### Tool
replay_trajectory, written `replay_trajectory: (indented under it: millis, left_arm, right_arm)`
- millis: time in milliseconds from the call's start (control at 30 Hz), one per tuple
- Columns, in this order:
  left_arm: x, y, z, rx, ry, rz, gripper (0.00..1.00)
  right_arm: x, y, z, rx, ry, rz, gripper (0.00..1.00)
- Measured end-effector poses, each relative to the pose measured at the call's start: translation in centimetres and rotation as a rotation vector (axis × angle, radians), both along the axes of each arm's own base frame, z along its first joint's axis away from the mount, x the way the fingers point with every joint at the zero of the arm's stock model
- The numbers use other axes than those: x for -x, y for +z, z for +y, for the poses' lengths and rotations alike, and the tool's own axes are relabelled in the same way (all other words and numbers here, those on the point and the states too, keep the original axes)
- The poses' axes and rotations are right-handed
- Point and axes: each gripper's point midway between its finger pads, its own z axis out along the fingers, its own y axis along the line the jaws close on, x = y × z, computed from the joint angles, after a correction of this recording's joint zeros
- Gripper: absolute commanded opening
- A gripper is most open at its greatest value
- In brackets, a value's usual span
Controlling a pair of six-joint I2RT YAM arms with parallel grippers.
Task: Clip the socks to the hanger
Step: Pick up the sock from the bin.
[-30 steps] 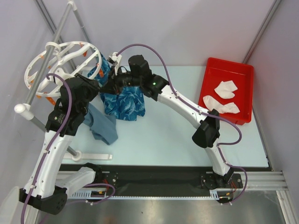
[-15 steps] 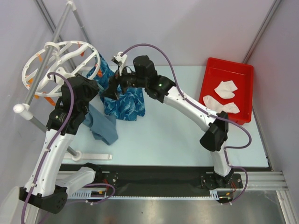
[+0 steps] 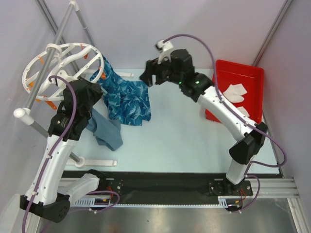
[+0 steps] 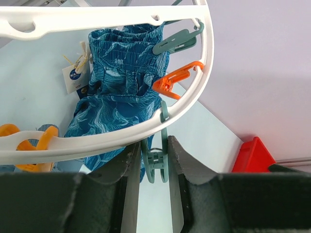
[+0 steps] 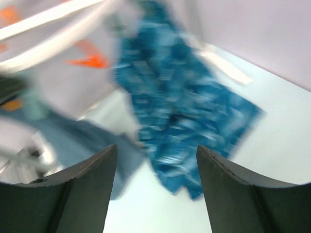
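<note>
Right gripper (image 3: 150, 77) now off cloth (image 3: 129, 102); teal clip (image 4: 155, 165) only in left-wrist view

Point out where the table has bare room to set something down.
Bare table between the blue patterned cloth and the red tray, reaching the near edge. Crowded at left: hanger, grey-blue garment, left pincer gripping a teal clip.

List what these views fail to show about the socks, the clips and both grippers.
1. Top view: the lower sock in the red tray is half covered by the right arm.
2. Left wrist view: whether the left gripper squeezes the teal clip or only flanks it is unclear.
3. Top view: that gripper sits under its own wrist, fingertips unseen.
4. Right wrist view: motion blur smears the hanger and its orange clips.
</note>
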Motion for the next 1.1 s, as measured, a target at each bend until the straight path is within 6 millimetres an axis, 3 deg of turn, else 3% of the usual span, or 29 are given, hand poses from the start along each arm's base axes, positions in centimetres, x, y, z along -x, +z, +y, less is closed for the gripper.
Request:
replay_trajectory:
  millis: [67,100,267,400,533,633,667,833,967,1100]
  left_arm:
    - [0.0,0.0,0.0,0.000,0.000,-0.001,0.00]
    - [0.0,0.0,0.0,0.000,0.000,-0.001,0.00]
    - [0.1,0.1,0.0,0.001,-0.001,-0.004,0.00]
    - [0.1,-0.2,0.0,0.000,-0.002,-0.001,0.00]
    - [0.0,-0.7,0.0,0.000,-0.002,0.003,0.00]
    - [0.0,-1.1,0.0,0.000,-0.002,0.002,0.00]
    - [0.0,-1.2,0.0,0.000,-0.002,0.002,0.00]
    - [0.2,-1.2,0.0,0.005,-0.003,-0.014,0.00]
    - [0.4,-1.1,0.0,0.011,-0.009,-0.024,0.00]
    - [0.4,-1.1,-0.2,0.014,-0.016,-0.028,0.00]
  right_arm:
    - [-2.3,-0.4,-3.3,0.004,-0.113,0.045,0.71]
    - [-4.0,-1.0,-5.9,0.008,-0.193,0.073,0.71]
    - [-10.7,-5.6,-22.9,-0.009,-0.652,0.238,0.70]
    - [-12.4,-10.3,-36.6,-0.058,-1.003,0.370,0.69]
    - [-12.4,-13.9,-45.4,-0.091,-1.243,0.457,0.59]
    - [-13.0,-16.0,-49.2,-0.106,-1.363,0.489,0.54]
    - [-13.4,-17.0,-50.2,-0.112,-1.400,0.506,0.47]
    - [-15.5,-23.1,-54.1,-0.107,-1.518,0.615,0.45]
    - [-16.1,-27.8,-55.2,-0.087,-1.569,0.698,0.44]
    - [-16.5,-30.2,-55.8,-0.059,-1.614,0.724,0.46]
